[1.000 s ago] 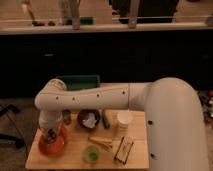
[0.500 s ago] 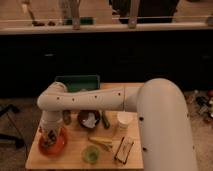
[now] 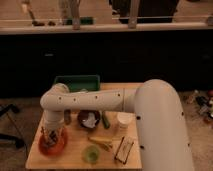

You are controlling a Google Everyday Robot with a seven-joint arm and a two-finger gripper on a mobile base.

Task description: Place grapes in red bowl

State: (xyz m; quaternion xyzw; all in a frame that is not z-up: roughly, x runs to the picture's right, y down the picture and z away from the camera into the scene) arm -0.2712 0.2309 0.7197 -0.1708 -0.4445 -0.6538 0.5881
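Camera view: bent arm (image 3: pixel 95 100) lowers the tool (image 3: pixel 50 136) over the red bowl (image 3: pixel 53 145).

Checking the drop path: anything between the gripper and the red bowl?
Nothing visible. The gripper hangs directly over the wide orange-red bowl at the table's front-left corner, reaching into it. The small dark brown bowl and the light-green cup sit off to the side. The grapes cannot be made out.

I see the end effector (image 3: pixel 50 136) on a smooth, matt white plastic-looking arm (image 3: pixel 95 100), low over the glossy orange-red bowl (image 3: pixel 53 145). The table (image 3: pixel 75 159) I work over looks like pale, smooth wood.
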